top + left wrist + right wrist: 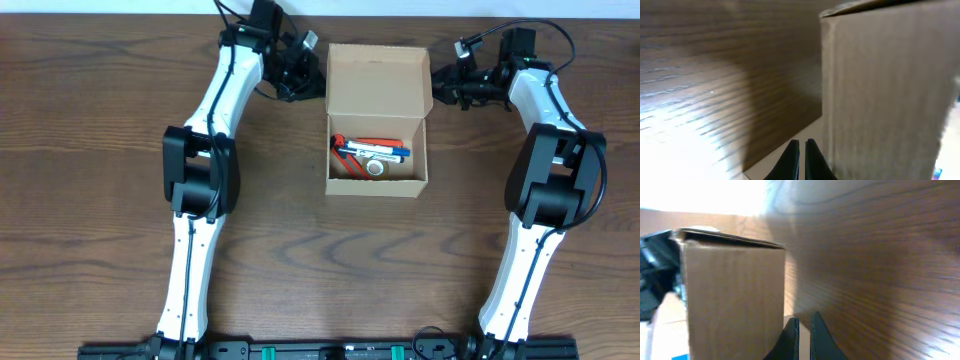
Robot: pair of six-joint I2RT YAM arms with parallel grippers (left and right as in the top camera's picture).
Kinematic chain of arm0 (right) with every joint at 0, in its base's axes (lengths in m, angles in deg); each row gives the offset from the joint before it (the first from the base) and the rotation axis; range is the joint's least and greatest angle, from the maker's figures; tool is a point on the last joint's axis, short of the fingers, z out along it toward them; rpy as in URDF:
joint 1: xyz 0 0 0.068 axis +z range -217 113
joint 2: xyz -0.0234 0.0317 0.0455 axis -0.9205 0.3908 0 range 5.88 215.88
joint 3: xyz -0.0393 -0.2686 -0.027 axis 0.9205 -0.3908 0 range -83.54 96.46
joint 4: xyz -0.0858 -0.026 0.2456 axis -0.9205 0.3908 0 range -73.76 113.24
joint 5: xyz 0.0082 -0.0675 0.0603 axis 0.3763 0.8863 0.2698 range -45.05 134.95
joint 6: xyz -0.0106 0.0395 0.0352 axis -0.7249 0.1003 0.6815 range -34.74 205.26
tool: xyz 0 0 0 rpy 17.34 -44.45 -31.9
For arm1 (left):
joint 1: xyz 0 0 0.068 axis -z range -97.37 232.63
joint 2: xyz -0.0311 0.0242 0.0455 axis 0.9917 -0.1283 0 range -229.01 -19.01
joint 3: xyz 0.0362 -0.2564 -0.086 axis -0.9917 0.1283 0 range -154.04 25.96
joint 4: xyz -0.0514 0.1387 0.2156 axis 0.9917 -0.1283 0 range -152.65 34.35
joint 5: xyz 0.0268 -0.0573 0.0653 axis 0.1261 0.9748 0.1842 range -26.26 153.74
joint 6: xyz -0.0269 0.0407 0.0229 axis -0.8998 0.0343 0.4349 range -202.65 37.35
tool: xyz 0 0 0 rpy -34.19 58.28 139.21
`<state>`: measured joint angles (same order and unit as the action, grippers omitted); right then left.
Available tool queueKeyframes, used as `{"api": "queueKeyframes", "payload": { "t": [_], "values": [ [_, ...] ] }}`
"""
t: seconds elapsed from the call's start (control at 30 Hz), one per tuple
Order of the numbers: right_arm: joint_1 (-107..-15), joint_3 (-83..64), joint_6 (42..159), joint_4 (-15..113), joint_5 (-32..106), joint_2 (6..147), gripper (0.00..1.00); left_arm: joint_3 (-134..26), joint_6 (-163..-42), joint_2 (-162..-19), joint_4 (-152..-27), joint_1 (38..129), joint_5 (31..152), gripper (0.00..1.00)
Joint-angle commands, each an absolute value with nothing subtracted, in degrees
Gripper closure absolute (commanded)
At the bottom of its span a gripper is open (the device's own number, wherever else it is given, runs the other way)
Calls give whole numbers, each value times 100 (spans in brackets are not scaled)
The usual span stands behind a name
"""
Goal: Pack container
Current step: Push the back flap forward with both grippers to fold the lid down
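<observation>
The container is a tan cardboard box in the middle of the table, open, with its flap lid standing up at the back. Inside lie a red-handled tool, blue markers and a small roll of tape. My left gripper is shut, at the lid's left edge. In the left wrist view its tips sit over a pale side flap next to the cardboard wall. My right gripper is shut, at the lid's right edge. Its tips are beside the cardboard wall.
The table is dark wood. Cables run behind both wrists at the far edge. Both arms reach in from the near side, left and right of the box.
</observation>
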<state>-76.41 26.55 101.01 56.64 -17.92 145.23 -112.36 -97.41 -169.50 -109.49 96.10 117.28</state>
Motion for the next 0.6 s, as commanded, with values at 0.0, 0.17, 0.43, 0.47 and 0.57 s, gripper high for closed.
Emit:
{"api": "queueKeyframes", "payload": {
  "t": [0.0,0.17,0.43,0.47,0.57],
  "values": [
    [-7590,2618,10023,5647,-2444,14606,99,-11210,-9636,-16957,-10951,9556,12401,94],
    [-7590,2620,10012,5616,-2771,14604,98,-11225,-9547,-16915,-10877,9542,12930,94],
    [-7590,2622,10003,5629,-3394,14604,98,-11627,-9457,-16906,-10921,9534,13743,94],
    [-7590,2622,10007,5638,-3486,14601,99,-11697,-9455,-16900,-10971,9534,13804,94],
    [-7590,2622,10057,5848,-3558,14534,98,-11960,-9261,-16854,-11332,9534,13815,94]
  ]
}}
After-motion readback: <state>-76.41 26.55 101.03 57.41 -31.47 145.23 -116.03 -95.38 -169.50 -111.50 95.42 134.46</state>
